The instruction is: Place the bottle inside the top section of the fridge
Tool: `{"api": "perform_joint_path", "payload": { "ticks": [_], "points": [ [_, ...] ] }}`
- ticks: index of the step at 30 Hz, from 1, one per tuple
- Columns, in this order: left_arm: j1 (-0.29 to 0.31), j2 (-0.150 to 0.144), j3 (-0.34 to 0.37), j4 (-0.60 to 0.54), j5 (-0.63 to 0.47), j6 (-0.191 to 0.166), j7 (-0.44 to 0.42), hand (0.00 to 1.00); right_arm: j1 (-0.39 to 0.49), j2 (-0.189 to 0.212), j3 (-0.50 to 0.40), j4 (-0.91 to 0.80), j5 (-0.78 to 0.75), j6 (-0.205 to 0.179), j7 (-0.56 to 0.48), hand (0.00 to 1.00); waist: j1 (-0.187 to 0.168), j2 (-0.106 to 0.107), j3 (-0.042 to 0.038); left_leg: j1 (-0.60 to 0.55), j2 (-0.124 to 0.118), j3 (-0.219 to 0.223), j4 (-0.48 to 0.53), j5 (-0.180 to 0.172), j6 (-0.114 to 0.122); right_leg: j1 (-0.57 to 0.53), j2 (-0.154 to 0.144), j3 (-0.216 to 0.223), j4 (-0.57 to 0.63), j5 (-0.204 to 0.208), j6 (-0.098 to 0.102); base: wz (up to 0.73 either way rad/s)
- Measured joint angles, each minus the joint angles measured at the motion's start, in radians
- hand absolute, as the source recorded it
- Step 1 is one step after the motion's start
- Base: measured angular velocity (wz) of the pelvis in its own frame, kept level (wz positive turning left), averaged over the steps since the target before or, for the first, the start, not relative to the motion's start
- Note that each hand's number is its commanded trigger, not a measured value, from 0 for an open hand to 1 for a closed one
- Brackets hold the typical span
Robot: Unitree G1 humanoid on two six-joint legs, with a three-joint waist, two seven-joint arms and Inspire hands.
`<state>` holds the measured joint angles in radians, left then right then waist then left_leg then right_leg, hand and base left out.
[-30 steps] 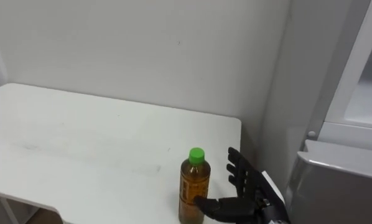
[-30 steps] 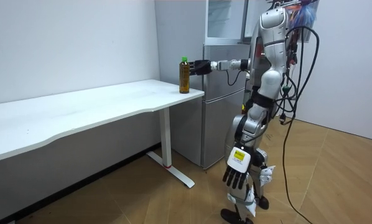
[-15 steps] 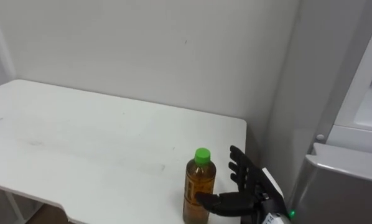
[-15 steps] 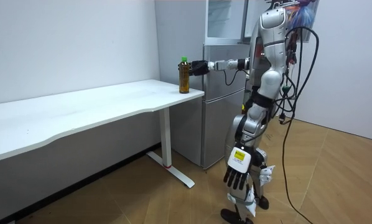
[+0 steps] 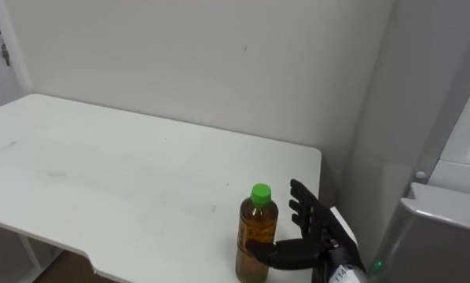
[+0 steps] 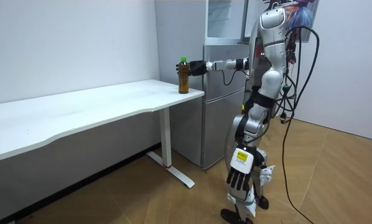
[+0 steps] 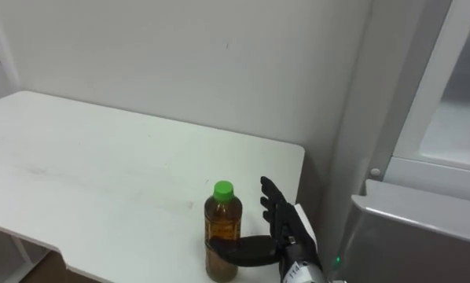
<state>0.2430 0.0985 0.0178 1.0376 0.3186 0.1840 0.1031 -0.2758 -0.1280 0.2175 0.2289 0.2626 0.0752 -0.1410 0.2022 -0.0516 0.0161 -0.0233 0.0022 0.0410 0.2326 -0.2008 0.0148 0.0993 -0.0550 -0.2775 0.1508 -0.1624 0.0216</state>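
Bottle location: amber plastic bottle with green cap point(image 5: 256, 240), upright on white bench point(image 5: 101, 173), near the bench's right front corner.
Grasp method: wrap fingers fully round the body before lifting; keep bottle vertical.
Right robot hand point(image 5: 323, 234): over bench corner, unclenched, fingers straight, thumb across bottle's lower body.
Left robot hand point(image 6: 241, 163): hanging relaxed below bench height.

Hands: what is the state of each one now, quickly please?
Right hand: open, thumb against the green-capped bottle, fingers straight beside it.
Left hand: open, hanging low, holding nothing.
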Motion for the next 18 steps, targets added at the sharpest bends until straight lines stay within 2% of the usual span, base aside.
{"api": "perform_joint_path", "payload": {
  "ticks": [8,18],
  "points": [
    [-0.019,0.0,0.001,-0.002,0.0,0.005,0.0,0.0,0.0,0.005,0.007,0.003,0.004,0.001,0.001,0.0,0.008,-0.001,-0.0007,0.0,0.0,0.0,0.0,0.0,0.0,-0.001,0.0,0.0,0.0,0.0,0.0,0.0],
    [-0.017,0.0,0.011,-0.003,0.001,0.013,-0.009,0.0,-0.001,0.005,0.01,0.003,-0.017,0.012,0.003,0.0,0.034,-0.011,-0.0052,-0.002,0.0,-0.003,0.001,0.0,0.0,0.001,0.0,-0.001,0.0,0.0,0.0,0.0]
  ]
}}
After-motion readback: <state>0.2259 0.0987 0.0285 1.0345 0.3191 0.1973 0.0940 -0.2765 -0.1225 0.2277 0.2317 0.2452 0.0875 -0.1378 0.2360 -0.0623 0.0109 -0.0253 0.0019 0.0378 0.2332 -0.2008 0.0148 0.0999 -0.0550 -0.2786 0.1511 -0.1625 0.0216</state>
